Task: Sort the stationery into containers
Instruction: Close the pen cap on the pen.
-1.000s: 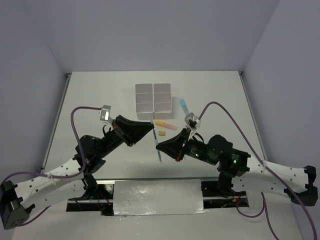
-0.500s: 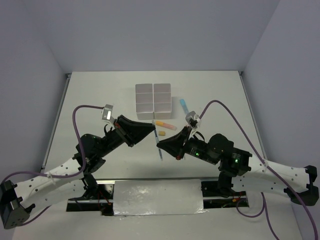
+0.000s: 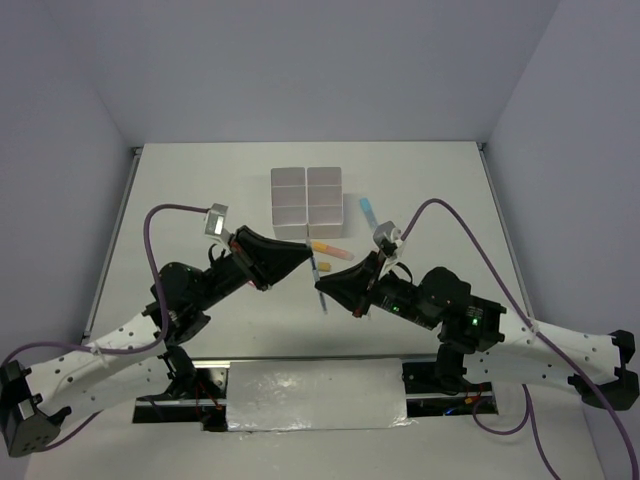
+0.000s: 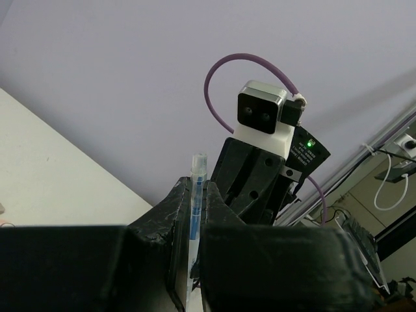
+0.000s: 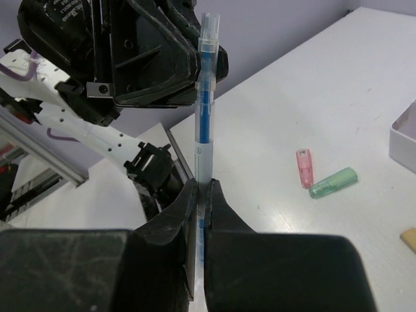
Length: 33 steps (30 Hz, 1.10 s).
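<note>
A thin clear pen with blue ink (image 3: 323,303) hangs in the air between my two arms. My left gripper (image 3: 306,256) is shut on it, and the pen (image 4: 197,166) sticks out past that gripper's (image 4: 194,187) tips. My right gripper (image 3: 318,288) is shut on the same pen (image 5: 204,117), which rises from that gripper's (image 5: 201,185) jaws toward the left gripper's black body. The white containers (image 3: 307,202) stand on the table beyond both grippers. A blue marker (image 3: 369,211), an orange-pink marker (image 3: 331,250) and a tan eraser (image 3: 322,268) lie near them.
A pink cap (image 5: 303,168) and a green cap (image 5: 333,182) lie on the table in the right wrist view. The tan eraser (image 5: 409,238) and a container corner (image 5: 406,133) show at that view's right edge. Purple cables loop over both arms.
The pen and the right gripper's tips have shifted slightly toward the far side of the table. Both grips look the same.
</note>
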### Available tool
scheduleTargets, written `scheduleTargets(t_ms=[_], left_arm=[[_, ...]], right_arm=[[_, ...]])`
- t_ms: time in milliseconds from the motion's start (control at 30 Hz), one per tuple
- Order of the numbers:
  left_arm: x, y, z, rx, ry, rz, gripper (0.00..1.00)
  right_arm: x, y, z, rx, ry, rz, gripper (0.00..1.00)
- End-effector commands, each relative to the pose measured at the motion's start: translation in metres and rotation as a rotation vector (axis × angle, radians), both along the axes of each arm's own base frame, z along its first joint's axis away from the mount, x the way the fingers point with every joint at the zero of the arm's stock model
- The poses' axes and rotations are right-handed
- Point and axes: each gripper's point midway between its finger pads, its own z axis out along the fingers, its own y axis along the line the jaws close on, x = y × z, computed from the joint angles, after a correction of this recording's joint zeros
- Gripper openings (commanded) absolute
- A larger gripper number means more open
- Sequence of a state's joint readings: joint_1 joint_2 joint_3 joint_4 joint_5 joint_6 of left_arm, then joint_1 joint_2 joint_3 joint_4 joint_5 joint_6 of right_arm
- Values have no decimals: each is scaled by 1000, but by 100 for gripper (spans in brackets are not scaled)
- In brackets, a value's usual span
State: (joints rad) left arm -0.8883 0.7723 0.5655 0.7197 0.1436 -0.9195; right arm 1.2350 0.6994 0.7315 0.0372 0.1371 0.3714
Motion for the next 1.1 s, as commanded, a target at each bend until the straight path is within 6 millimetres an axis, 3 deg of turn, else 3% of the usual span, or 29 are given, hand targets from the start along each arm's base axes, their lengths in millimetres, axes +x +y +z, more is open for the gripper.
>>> scheduleTargets(t_ms=[0, 133, 433, 600, 700, 833, 1067], left_arm=[[-11, -4, 15, 18, -45, -51, 0], [-8, -9, 7, 27, -14, -62, 0], [-7, -8, 6, 48, -28, -45, 0], [-10, -13, -3, 101, -59, -64, 0], [-4, -12, -7, 115, -44, -33, 0], [0, -10, -4, 127, -41, -6, 15], [-2, -5, 23, 118, -95, 12, 27]], right_arm=[[11, -16, 60, 159, -105, -89, 0], [9, -19, 76, 234, -156, -83, 0], [10, -10, 82, 233, -181, -71, 0], [19, -29, 90, 249, -198, -157, 0], [13, -29, 98, 251, -223, -128, 0], [3, -14, 87, 210, -234, -44, 0], [4, -6, 69, 163, -202, -32, 0]])
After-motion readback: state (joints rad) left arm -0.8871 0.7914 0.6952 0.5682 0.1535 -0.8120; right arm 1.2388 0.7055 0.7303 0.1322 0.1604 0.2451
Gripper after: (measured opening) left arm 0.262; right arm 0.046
